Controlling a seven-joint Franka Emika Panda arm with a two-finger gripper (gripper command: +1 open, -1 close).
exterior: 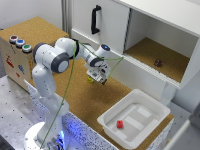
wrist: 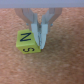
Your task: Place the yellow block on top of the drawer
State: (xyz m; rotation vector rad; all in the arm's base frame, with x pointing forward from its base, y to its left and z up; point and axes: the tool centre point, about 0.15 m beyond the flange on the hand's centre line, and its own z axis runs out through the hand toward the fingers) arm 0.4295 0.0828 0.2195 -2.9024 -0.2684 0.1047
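Note:
The yellow block [exterior: 90, 78] is a small yellow-green cube on the cork table, just in front of the white drawer cabinet [exterior: 150, 20]. In the wrist view the yellow block [wrist: 27, 42] shows black letters on its faces. My gripper [exterior: 98, 76] is low over the table, right beside the block. Up close, the gripper [wrist: 41, 40] has its two fingers drawn close together against one side edge of the cube, and the cube is not between them. The cabinet's top is a flat white surface.
A dark block [exterior: 158, 63] lies inside the cabinet's open compartment. A white tray [exterior: 150, 107] at the exterior view's lower right holds a small red block [exterior: 120, 124]. A wooden box with coloured buttons [exterior: 19, 43] stands at the exterior view's left.

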